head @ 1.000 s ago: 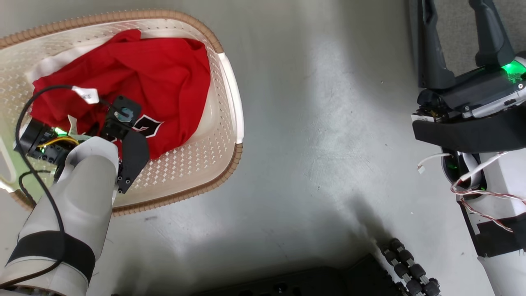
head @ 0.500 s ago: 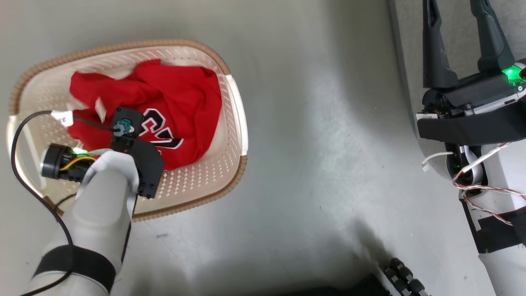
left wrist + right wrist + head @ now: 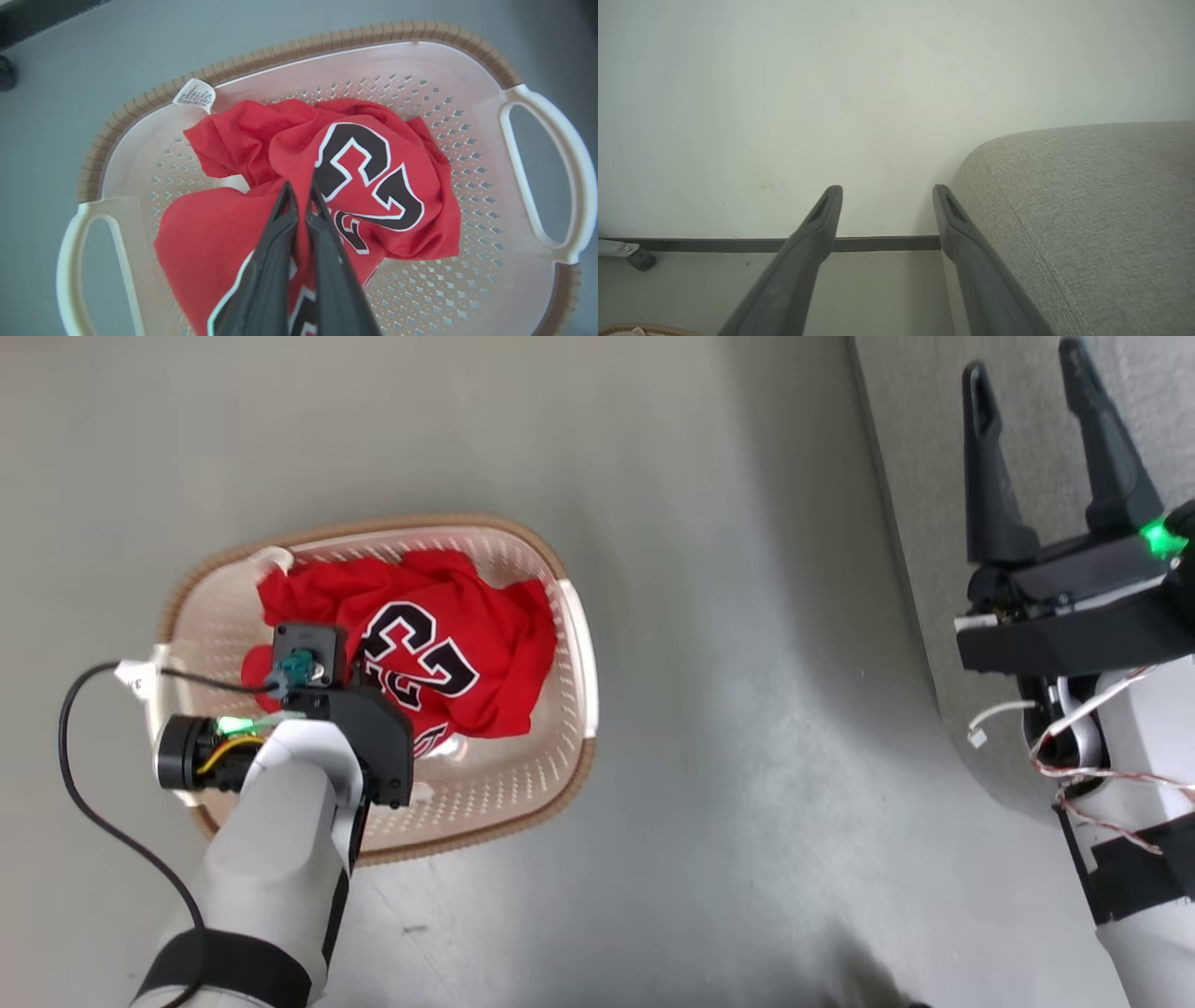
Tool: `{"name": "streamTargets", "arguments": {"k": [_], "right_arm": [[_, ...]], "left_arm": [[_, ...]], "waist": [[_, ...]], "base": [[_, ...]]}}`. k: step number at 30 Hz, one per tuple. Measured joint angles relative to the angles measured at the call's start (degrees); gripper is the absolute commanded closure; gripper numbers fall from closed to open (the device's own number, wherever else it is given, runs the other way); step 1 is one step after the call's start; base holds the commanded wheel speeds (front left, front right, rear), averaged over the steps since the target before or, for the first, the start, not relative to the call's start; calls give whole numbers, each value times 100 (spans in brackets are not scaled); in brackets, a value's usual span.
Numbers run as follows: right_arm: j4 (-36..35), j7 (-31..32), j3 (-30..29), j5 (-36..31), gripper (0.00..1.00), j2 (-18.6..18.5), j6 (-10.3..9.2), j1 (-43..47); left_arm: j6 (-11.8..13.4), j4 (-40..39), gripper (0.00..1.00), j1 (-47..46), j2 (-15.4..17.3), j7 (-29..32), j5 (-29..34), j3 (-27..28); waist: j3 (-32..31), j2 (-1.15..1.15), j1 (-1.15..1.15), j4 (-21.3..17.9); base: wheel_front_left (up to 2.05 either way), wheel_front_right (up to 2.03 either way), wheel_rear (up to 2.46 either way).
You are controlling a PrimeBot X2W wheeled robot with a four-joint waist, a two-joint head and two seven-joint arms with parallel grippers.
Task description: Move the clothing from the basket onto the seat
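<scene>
Lifted higher than a second ago: red "23" jersey (image 3: pixel 467 653), pinched by left fingers (image 3: pixel 288 207) over basket (image 3: pixel 571 709). Seat (image 3: pixel 915 448) well apart rightward, nearer spread right fingers (image 3: pixel 990 476).

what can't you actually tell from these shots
Garment count: in the left wrist view the jersey folds over itself, hiding anything beneath.
Basket floor: mostly covered by the cloth.
Tag print: too small to read.
Seat: cut off by the right edge in the right wrist and head views.
Left end effector tips: in the head view, hidden under its wrist.
</scene>
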Motion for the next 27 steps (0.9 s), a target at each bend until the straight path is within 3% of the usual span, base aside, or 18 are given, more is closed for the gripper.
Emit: {"name": "streamTargets", "arguments": {"k": [8,27], "right_arm": [[272,1,-24,0,0,-5,52,307],[654,4,-31,10,0,63,104,1024]], "left_arm": [[-44,-37,100,361,-132,-579,-343,227],[-152,-671,100,1417,-136,-740,-753,324]], "waist": [[-735,0,-1,251],[-2272,-1,0,747]], "base": [[0,0,0],[0,0,0]]}}
